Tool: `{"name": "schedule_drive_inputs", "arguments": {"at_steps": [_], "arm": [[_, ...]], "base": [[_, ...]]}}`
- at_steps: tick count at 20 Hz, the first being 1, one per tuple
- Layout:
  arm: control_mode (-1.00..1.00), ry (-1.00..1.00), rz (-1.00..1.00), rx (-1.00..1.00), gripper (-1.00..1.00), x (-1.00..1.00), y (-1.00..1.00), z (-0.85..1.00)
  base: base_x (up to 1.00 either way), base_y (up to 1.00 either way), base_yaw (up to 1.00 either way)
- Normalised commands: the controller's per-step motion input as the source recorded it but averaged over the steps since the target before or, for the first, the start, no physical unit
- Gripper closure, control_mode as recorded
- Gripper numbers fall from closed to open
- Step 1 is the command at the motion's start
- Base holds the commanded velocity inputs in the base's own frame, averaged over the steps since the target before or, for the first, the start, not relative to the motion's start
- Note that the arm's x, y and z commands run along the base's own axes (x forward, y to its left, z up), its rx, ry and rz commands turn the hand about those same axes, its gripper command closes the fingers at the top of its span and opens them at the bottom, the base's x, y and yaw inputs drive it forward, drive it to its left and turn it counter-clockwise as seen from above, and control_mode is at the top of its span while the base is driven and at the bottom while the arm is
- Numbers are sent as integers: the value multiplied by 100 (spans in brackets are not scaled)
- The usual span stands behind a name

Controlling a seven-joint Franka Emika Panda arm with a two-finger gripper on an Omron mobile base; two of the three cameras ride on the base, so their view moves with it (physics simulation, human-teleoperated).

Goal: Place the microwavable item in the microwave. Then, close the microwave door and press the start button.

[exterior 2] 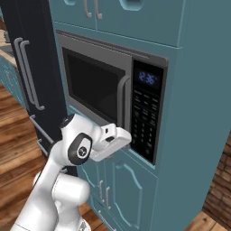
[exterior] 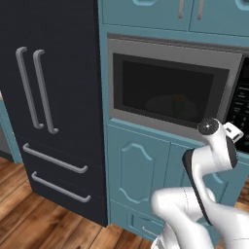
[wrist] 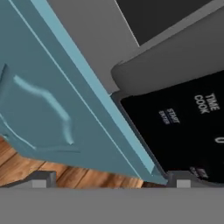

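Against the teal cabinets, my gripper (wrist: 109, 180), fingers spread wide, could miss the microwave's (exterior 2: 97, 83) start button (wrist: 169, 116) and hit neighbouring keys.

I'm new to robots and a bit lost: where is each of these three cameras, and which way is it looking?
Left base view: behind the arm's left, facing the closed microwave door and fridge; white arm lower right.
Right base view: behind its right, facing the keypad panel; arm lower left.
Hand view: on the hand, close on the keypad.
Both base views share door and fridge.
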Motion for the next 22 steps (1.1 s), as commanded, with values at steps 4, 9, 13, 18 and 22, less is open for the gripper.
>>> {"name": "schedule_drive_inputs", "arguments": {"at_steps": [4, 9, 13, 18, 22], "arm": [[-100, -7, 14, 0, -100, 42, -1, -18], [-100, -8, 14, 0, -100, 31, -3, -2], [-100, -11, 12, 0, -100, 15, -10, -1], [-100, -10, 10, 0, -100, 1, -27, -14], [-100, -4, 9, 0, -100, 10, -23, -32]], "base": [[0, 0, 0], [0, 0, 0], [0, 0, 0], [0, 0, 0], [0, 0, 0]]}}
